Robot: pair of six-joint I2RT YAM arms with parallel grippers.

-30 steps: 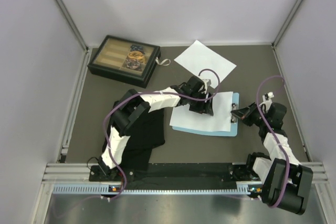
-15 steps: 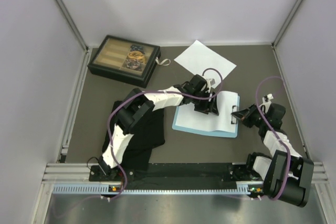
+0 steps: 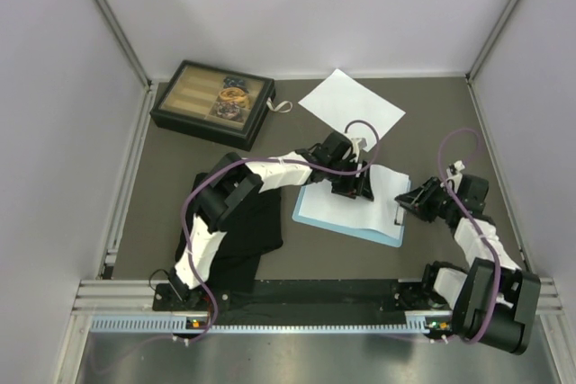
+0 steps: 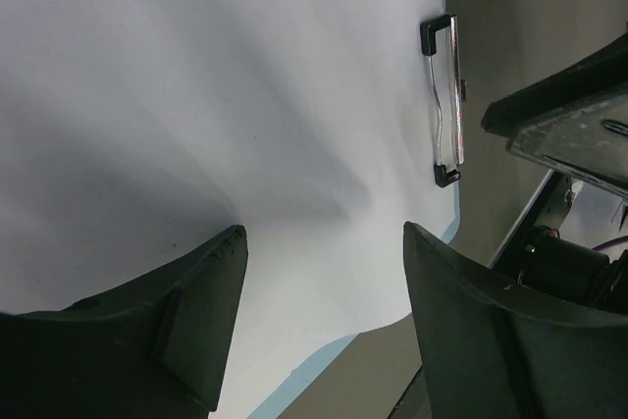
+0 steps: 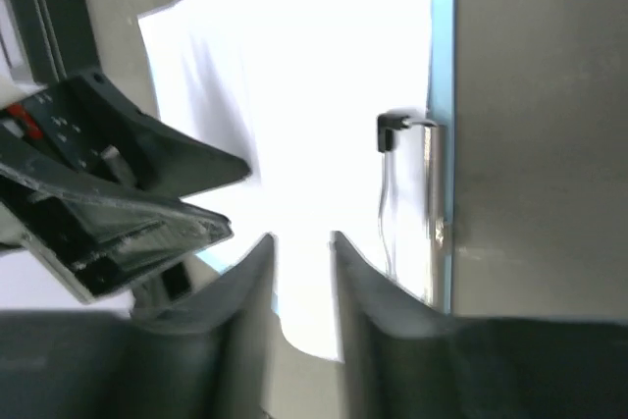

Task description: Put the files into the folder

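Two sheets, one placed: a white sheet (image 3: pixel 346 206) lies slightly buckled on the blue clipboard (image 5: pixel 442 46) in the middle of the table (image 3: pixel 432 132). The clipboard's long axis points at the right arm, silver clip (image 4: pixel 446 95) on that short edge. Just beside the clip is the right gripper (image 5: pixel 302 237), fingers barely parted, nothing between. The left gripper (image 4: pixel 324 242) hangs over the sheet, jaws spread, empty. The other sheet (image 3: pixel 351 103) lies flat by the far edge, nearer the left arm.

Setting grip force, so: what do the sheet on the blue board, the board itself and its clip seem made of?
Sheet: thin matte white paper; it bows into soft folds. Board: likely plastic, smooth light blue, though coated card is possible. Clip: metal, a shiny silver bar with glints; its black ends look like plastic.
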